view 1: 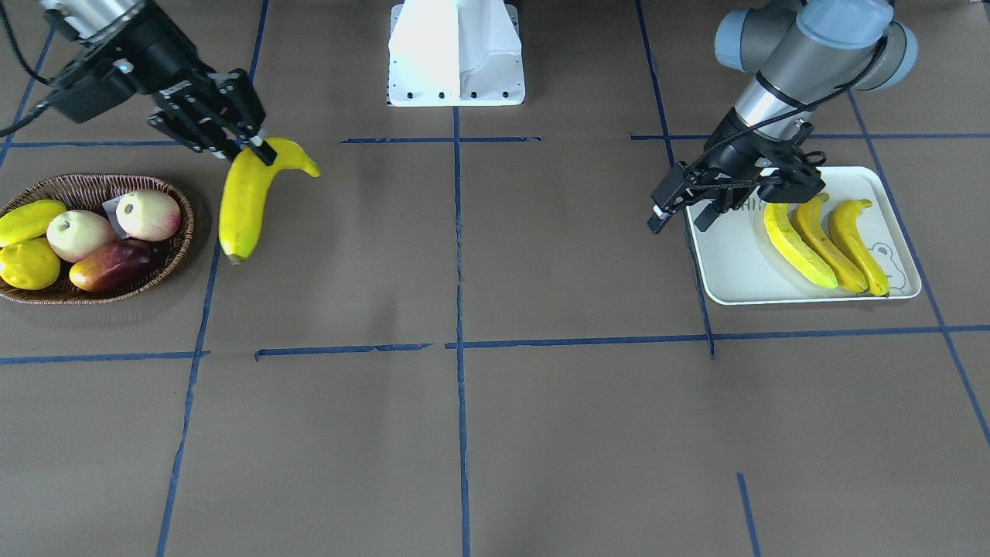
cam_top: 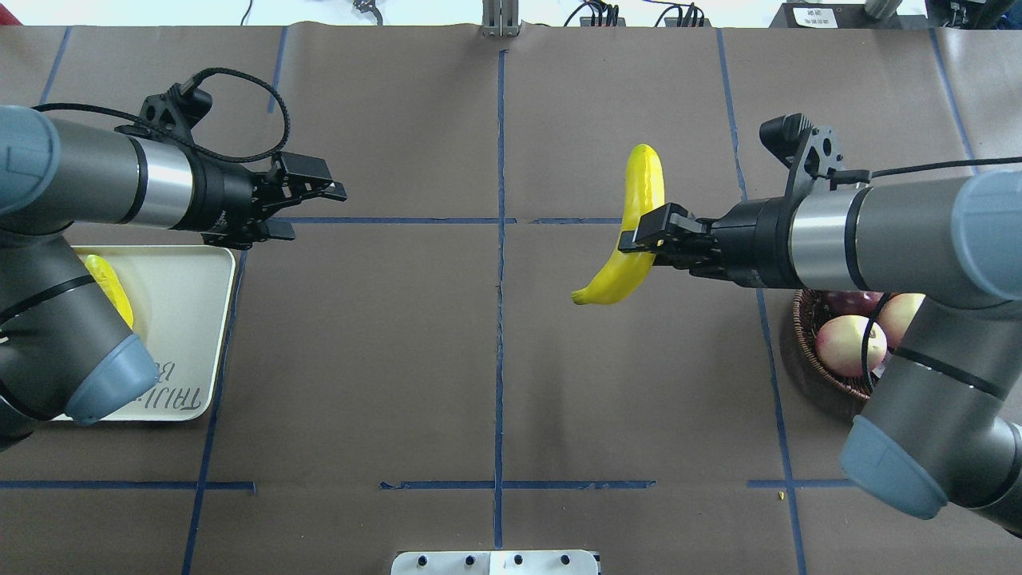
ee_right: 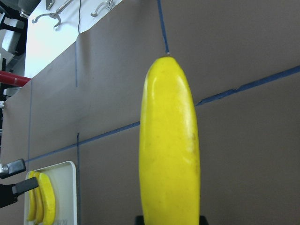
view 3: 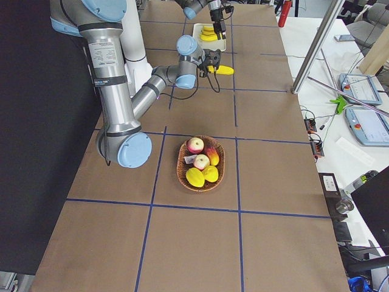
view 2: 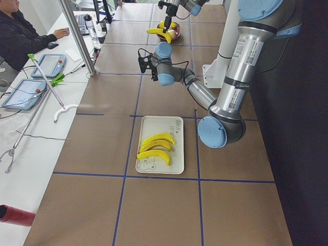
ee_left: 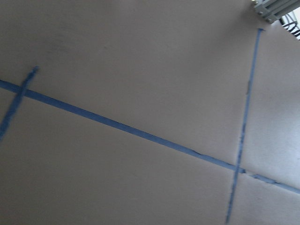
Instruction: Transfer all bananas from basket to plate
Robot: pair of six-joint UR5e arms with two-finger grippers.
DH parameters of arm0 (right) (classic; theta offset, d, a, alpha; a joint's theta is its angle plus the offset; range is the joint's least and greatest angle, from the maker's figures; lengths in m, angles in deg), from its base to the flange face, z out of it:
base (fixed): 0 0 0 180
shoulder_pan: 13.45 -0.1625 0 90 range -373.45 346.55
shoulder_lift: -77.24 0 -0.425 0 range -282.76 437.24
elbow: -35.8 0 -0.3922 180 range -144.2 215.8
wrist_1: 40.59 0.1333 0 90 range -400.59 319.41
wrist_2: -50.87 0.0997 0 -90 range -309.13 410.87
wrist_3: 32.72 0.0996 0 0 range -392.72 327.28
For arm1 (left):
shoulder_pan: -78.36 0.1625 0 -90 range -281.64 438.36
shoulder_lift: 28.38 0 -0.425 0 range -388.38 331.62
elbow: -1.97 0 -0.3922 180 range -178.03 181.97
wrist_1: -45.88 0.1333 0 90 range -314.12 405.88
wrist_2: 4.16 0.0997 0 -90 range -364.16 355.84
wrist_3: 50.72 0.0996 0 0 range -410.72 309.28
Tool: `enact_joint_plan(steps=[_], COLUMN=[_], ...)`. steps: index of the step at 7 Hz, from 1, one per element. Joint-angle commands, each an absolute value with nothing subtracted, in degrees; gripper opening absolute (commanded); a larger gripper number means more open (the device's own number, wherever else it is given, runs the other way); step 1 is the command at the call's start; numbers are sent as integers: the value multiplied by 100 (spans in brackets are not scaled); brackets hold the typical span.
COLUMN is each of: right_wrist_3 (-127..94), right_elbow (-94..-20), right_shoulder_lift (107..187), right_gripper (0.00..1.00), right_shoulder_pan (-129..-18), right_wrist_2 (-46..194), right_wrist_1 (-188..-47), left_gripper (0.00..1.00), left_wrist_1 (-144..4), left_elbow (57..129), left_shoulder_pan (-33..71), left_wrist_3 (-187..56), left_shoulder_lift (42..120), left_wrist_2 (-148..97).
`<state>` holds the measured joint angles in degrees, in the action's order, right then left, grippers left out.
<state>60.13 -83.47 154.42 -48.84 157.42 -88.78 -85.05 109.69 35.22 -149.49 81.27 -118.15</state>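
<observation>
Your right hand (view 1: 259, 147) is clamping a banana (view 1: 241, 203).
It is hanging well apart from the plate (view 1: 735, 275); your left hand (view 1: 681, 219) is gaping just beside that plate.

My right gripper (cam_top: 639, 238) clamps a banana (cam_top: 643, 180) between its fingers, arm outstretched; my left gripper (cam_top: 315, 212) holds its fingers spread apart.

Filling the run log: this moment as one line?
right hand: shut on banana, lifted clear of basket | left hand: open, empty, by plate | plate: three bananas | basket: no bananas
</observation>
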Motion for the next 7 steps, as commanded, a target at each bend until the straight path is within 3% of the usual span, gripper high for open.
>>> enact_joint_plan(steps=[1, 7], right_wrist_3=[6107, 6080], right_elbow=[-8093, -7916], right_shoulder_lift=[15206, 14896], right_gripper=[3, 3], right_shoulder_pan=[-4336, -3868], right_wrist_2=[15625, 15317], right_wrist_1=[-8348, -8392], left_gripper=[99, 99], left_wrist_1=[-8964, -8964], left_elbow=[10946, 10306], left_shoulder_pan=[3923, 4417], left_wrist_3=[-15504, -15504], left_shoulder_lift=[8726, 9545], left_wrist_2=[-11824, -11780])
